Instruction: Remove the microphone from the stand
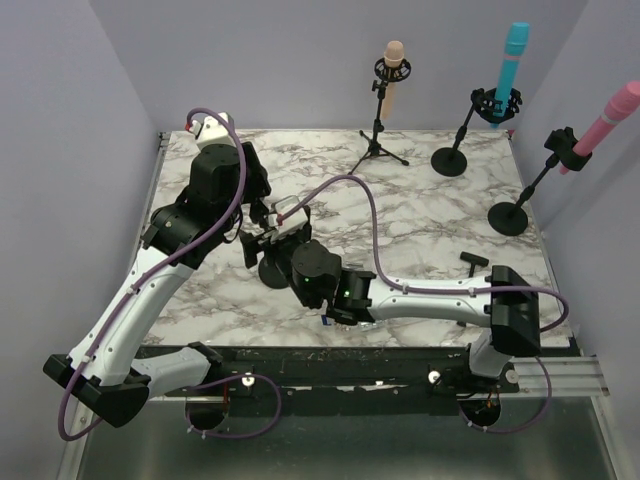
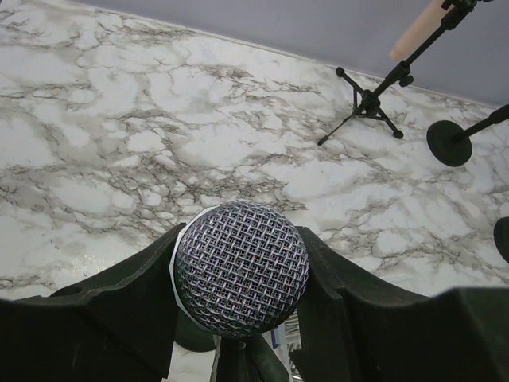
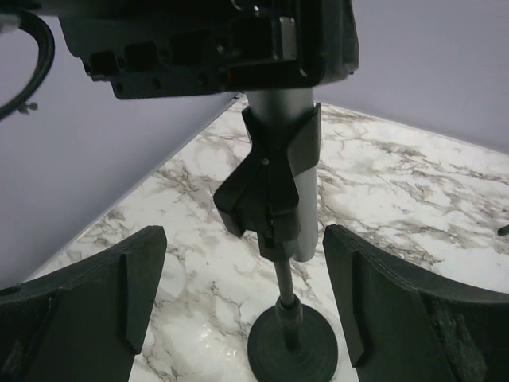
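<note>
We judge the microphone [image 2: 238, 278] stiff, hefty: left pincer [image 2: 242, 259] clamps its grille [image 2: 231, 247]; right pincer [image 3: 242, 286] gapes at the stand's [image 3: 290, 350] nine and three o'clock.

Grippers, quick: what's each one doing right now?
Left gripper: closed on the microphone, at its mesh head.
Right gripper: open, one finger on either side of the clip on the stand, not touching it.

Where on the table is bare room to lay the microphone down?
Bare table lies between the right arm, the tripod stand and the pink microphone's base. A smaller patch lies left of the tripod. Centre-left is crowded around the microphone and its stand.
</note>
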